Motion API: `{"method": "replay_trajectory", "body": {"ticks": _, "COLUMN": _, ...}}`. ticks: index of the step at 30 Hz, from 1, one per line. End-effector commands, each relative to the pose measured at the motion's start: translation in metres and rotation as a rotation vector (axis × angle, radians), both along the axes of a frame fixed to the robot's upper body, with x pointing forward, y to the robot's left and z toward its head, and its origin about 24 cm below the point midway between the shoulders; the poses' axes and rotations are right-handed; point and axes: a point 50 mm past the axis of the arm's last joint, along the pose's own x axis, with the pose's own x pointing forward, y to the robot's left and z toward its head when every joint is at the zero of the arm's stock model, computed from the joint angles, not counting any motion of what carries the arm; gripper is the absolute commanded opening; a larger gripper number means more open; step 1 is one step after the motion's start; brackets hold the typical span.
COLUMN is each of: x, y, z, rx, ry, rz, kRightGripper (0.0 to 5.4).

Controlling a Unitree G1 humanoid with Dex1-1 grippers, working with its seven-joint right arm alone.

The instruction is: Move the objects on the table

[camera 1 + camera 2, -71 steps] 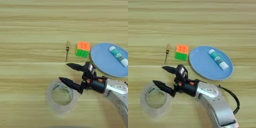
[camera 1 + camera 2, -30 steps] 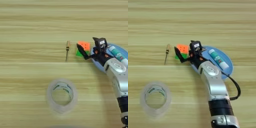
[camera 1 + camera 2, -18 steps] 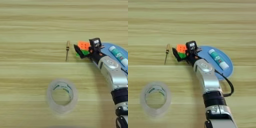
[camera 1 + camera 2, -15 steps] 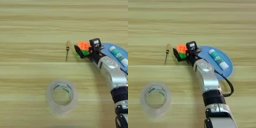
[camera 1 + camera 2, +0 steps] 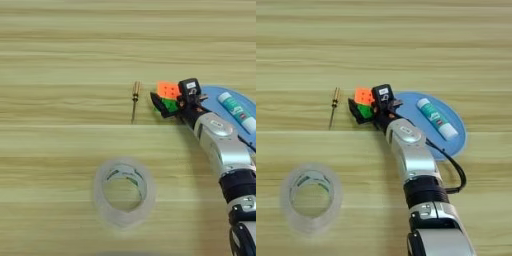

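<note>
Puzzle cube (image 5: 168, 95), left eye view: it sits on the wood-grain table (image 5: 60, 60) right of centre, orange face up and green face toward the near side, just left of a blue plate (image 5: 235, 102). The right gripper (image 5: 167, 102) is at the cube. One black finger lies along the cube's near-left side and a black block of the gripper stands against its right side, so the fingers are around the cube but not yet gripping it; whether it is lifted off the table cannot be told. The silver forearm (image 5: 222, 145) runs from the lower right edge up and leftward to the cube, wrist angled toward the far left. A small brass-handled screwdriver (image 5: 134, 100) lies just left of the cube, apart from it, lengthwise near to far. A clear tape roll (image 5: 124, 190) lies flat, well nearer and to the left. A white-and-teal glue stick (image 5: 236, 111) lies on the plate at the right edge.

Right eye view: the whole arm shows, rising from the bottom edge through a black elbow joint (image 5: 423, 192) and the silver forearm to the gripper (image 5: 367, 111). A black cable loops out on the arm's right side. The cube (image 5: 362, 101) is between the black fingers, left of the plate's rim (image 5: 456, 145). The glue stick (image 5: 437, 118) lies slantwise on the plate. The screwdriver (image 5: 334, 106) is left of the cube, and the tape roll (image 5: 308, 197) is near the lower left corner.
</note>
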Motion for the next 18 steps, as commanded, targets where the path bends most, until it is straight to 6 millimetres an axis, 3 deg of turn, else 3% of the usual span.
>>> {"method": "replay_trajectory", "body": {"ticks": 1, "x": 0.017, "y": 0.003, "z": 0.039, "rx": -0.017, "ry": -0.155, "rz": 0.02, "kRightGripper": 4.49}}
{"method": "replay_trajectory", "body": {"ticks": 5, "x": 0.016, "y": 0.004, "z": 0.04, "rx": -0.011, "ry": -0.161, "rz": 0.024, "kRightGripper": 4.1}}
{"method": "replay_trajectory", "body": {"ticks": 18, "x": 0.011, "y": 0.005, "z": 0.053, "rx": -0.005, "ry": -0.22, "rz": 0.048, "kRightGripper": 3.86}}
